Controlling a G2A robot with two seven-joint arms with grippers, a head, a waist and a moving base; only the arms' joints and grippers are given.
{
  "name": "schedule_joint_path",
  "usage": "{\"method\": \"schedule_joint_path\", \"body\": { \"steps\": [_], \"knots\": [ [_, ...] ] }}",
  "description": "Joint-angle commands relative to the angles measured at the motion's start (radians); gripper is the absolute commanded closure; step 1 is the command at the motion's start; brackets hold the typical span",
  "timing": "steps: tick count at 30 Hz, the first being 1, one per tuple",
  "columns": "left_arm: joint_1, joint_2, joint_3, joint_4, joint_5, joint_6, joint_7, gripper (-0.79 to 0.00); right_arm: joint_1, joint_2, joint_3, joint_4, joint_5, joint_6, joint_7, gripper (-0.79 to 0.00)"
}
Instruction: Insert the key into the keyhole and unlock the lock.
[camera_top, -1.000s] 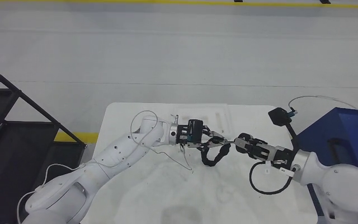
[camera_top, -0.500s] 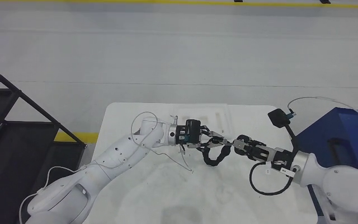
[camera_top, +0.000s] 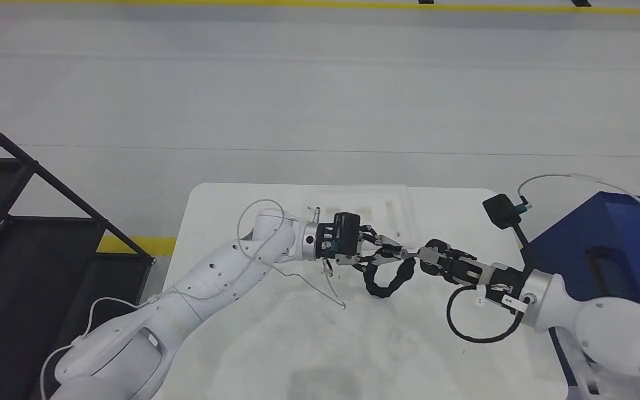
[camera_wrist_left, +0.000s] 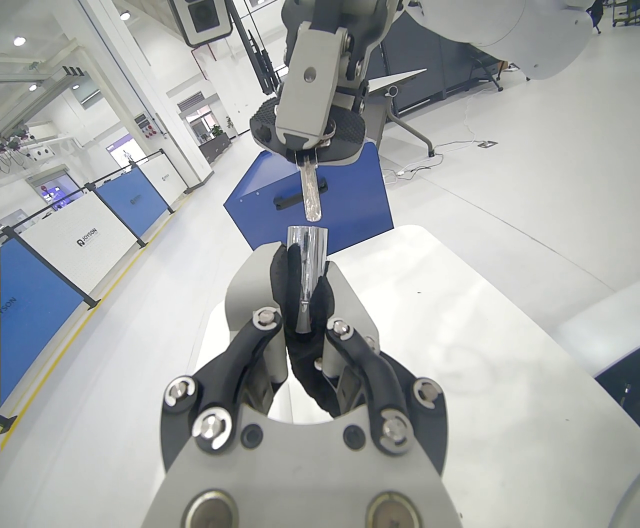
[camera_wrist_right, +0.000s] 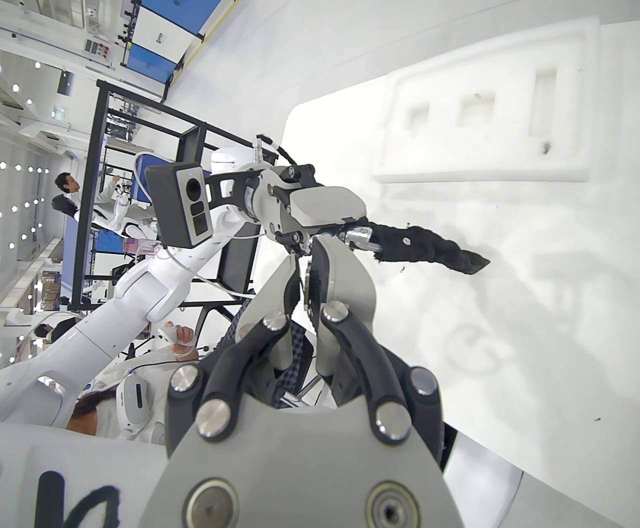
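The key (camera_wrist_left: 311, 195) is pinched by its head between the pads of the right gripper (camera_wrist_left: 309, 145), whose jaws are closed down to the key's thickness. Its bare silver blade points straight at the lock (camera_wrist_left: 304, 295). The blade's tip stands just off the end face of the lock's chrome cylinder (camera_wrist_left: 308, 237), in line with it. A thin gap shows between them, so the key is not yet inside.

The left gripper (camera_wrist_left: 300, 262) holds the lock. Its jaws are drawn in tight on the cylinder and the black sleeve behind it, and the cylinder's end sticks out past the fingertips.

In the top view the two grippers meet nose to nose above the middle of the table (camera_top: 250, 340), with the left gripper on the 9 o'clock side and the right gripper at 3 o'clock of it. The lock's black cable (camera_top: 385, 282) hangs in a loop toward 6 o'clock from the left gripper. I cannot tell whether it touches the tabletop.

A white foam tray (camera_top: 385, 205) with shallow recesses lies on the table at 12 o'clock of the grippers, apart from them. A blue box (camera_top: 590, 240) stands beyond the table's edge at 3 o'clock.
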Motion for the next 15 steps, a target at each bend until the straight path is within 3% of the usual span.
{"method": "schedule_joint_path", "body": {
  "steps": [1,15],
  "knots": [
    [0.000,-0.003,-0.001,0.004,0.002,-0.004,0.004,0.000,0.002,0.001,-0.001,0.003,0.001,-0.001,0.000,0.000],
    [-0.003,-0.017,-0.010,0.029,0.026,-0.032,0.032,0.000,0.023,0.006,-0.028,0.024,-0.012,0.003,-0.017,0.000]
  ]
}}
